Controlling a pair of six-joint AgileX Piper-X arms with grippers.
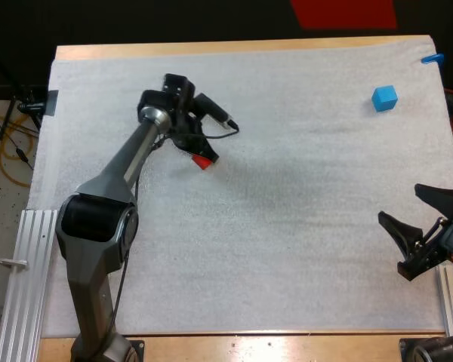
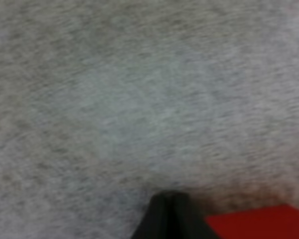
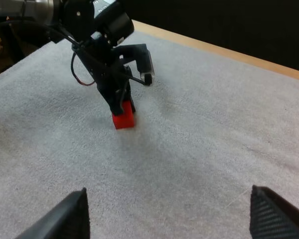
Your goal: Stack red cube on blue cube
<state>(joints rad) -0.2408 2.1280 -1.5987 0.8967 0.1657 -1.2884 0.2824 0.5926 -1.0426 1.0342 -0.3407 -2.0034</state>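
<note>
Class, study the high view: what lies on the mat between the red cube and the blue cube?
Nothing: in the high view, the stretch from the red cube to the blue cube is bare white mat.

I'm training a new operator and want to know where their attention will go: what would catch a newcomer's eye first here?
First, the small red cube, left of centre on the white mat, with the left claw down right at it. Next, the small bright blue cube, alone near the mat's far right corner. Then the right claw, open, over the mat's near right edge.
</note>
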